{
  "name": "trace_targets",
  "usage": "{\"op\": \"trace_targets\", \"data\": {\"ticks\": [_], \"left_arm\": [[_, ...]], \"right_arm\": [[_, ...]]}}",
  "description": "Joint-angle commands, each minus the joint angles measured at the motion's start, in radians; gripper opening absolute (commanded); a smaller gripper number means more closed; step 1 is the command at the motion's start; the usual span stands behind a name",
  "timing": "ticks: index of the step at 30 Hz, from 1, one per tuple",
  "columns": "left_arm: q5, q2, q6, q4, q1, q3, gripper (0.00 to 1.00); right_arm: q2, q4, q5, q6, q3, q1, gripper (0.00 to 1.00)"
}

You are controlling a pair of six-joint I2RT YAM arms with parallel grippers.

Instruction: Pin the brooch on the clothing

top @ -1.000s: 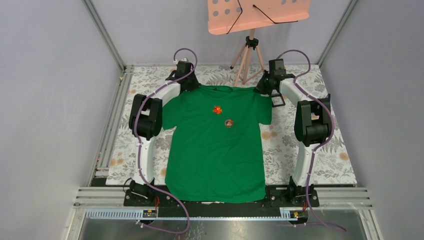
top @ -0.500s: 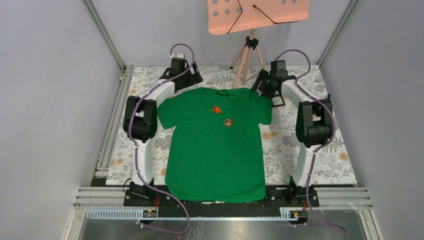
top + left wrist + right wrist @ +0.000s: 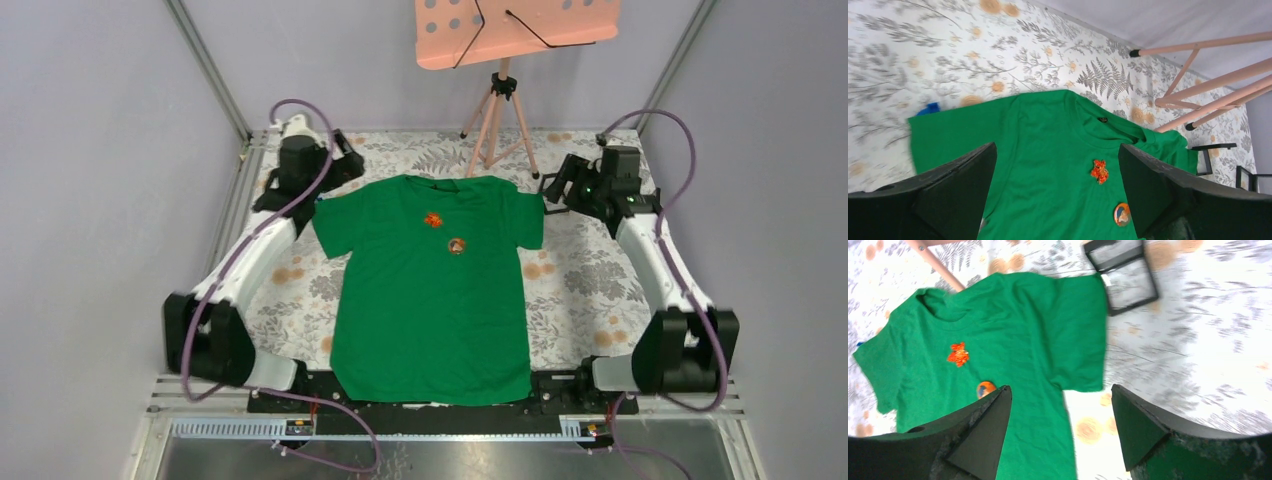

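The clothing, a bright green T-shirt (image 3: 430, 310), lies flat on the floral cloth with its neck at the far end. An orange brooch (image 3: 433, 220) sits on its chest just below the collar. A round orange badge (image 3: 456, 245) lies a little nearer. My left gripper (image 3: 343, 166) hovers beyond the shirt's left sleeve, open and empty. In the left wrist view, its gripper (image 3: 1057, 150) frames the shirt (image 3: 1048, 130), brooch (image 3: 1099, 171) and badge (image 3: 1122, 214). My right gripper (image 3: 556, 186) is open beside the right sleeve, holding nothing. In the right wrist view, that gripper (image 3: 1060, 388) hangs to the right of the brooch (image 3: 958, 354) and badge (image 3: 985, 388).
A pink music stand on a tripod (image 3: 500, 110) rises behind the shirt's collar. A black open frame (image 3: 1123, 275) lies by the right sleeve. A small blue item (image 3: 930, 107) peeks from under the left sleeve. Grey walls enclose the floral cloth (image 3: 600, 280).
Both grippers opened and came off the shirt's shoulders. The left arm swung out to the far left, the right arm out to the far right. The shirt stays flat.
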Motion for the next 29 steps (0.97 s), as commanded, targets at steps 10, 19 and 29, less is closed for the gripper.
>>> {"op": "trace_targets", "data": {"ticks": [10, 19, 29], "left_arm": [[-0.055, -0.630, 0.167, -0.327, 0.008, -0.002, 0.99], [-0.120, -0.824, 0.333, -0.253, 0.008, -0.209, 0.99], [-0.041, -0.843, 0.299, -0.149, 0.008, -0.303, 0.99]], "right_arm": [[-0.710, 0.026, 0.150, -0.146, -0.315, -0.057, 0.87], [-0.909, 0.105, 0.169, -0.140, -0.468, -0.056, 0.88], [-0.910, 0.089, 0.168, -0.143, -0.448, -0.056, 0.88]]}}
